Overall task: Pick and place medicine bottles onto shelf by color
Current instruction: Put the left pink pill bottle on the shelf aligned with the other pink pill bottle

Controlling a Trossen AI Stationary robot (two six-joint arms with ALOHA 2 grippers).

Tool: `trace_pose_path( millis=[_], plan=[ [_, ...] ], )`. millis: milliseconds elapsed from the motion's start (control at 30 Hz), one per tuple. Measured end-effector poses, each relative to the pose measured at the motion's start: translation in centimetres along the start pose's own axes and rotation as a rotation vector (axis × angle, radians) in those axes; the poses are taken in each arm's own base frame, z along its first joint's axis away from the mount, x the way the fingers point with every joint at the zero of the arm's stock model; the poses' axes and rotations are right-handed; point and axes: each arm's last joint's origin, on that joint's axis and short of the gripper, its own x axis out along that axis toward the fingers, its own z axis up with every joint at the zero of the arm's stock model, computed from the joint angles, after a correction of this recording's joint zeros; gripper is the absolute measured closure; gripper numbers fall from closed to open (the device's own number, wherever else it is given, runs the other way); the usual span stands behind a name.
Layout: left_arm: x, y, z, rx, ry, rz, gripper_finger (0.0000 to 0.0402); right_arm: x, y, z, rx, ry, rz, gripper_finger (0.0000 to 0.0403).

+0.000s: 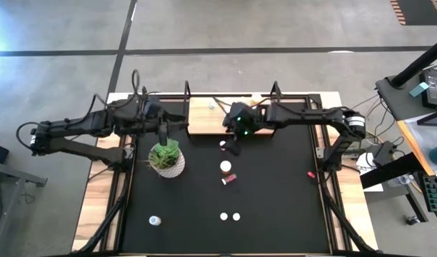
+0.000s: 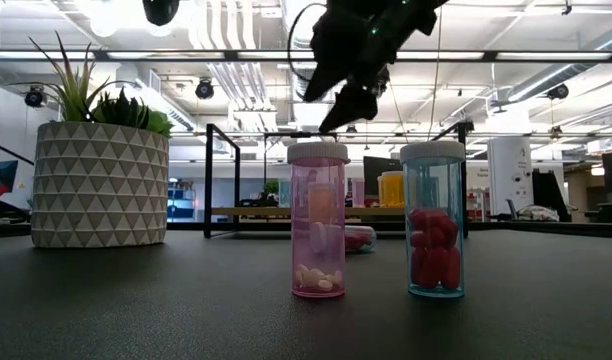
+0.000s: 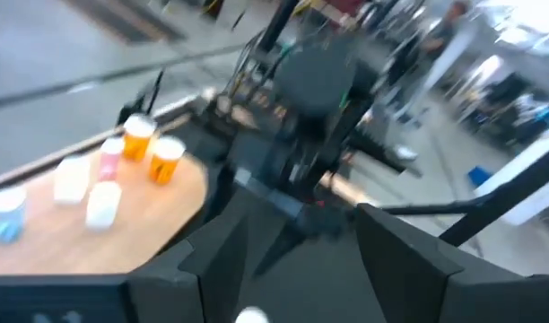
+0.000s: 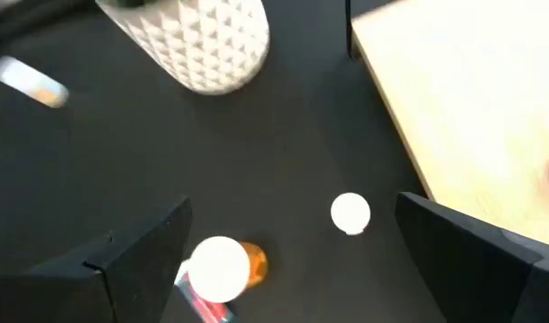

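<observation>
Left gripper [image 1: 163, 137] hovering above the potted plant [image 1: 166, 160] toward the left of the counter, fingers [image 3: 212, 260] spread, holding nothing. Shelf [image 1: 204, 118] at the far edge, centre, already carrying several bottles from left of its middle towards its right end. Right gripper [image 1: 233, 148] just off the shelf's front edge near counter centre, fingers [image 4: 140, 247] spread wide, nothing between them. Nearest loose bottles directly toward the near edge from it: one small white-capped bottle [image 1: 222, 143] just beside it, an upright white-capped amber bottle [image 1: 225, 166] beyond, a pink-red one lying on its side [image 1: 228, 178] next to that. Two upright bottles [image 1: 230, 215] near the near edge, another [image 1: 155, 220] at the near-left corner, one red bottle [image 1: 311, 173] toward the right edge. Right arm judged clearly nearer the central cluster; upright bottles present a vertical long axis, favouring a descent from above.
</observation>
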Motion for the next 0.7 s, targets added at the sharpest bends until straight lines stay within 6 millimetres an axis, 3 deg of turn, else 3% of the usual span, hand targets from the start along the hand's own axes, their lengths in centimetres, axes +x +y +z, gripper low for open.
trace_pose_path(
  millis=[300, 700],
  plan=[
    [-0.7, 0.5, -1.1, 0.01, -0.115, -0.177, 0.0212, 4.2, 0.8, -1.5, -0.015, 0.073, -0.156, 0.0023],
    [-1.1, 0.9, -1.8, 0.002, -0.14, -0.208, 0.0212, 7.7, -0.3, -2.6, 0.187, 0.108, -0.277, 0.0023]
  ],
)
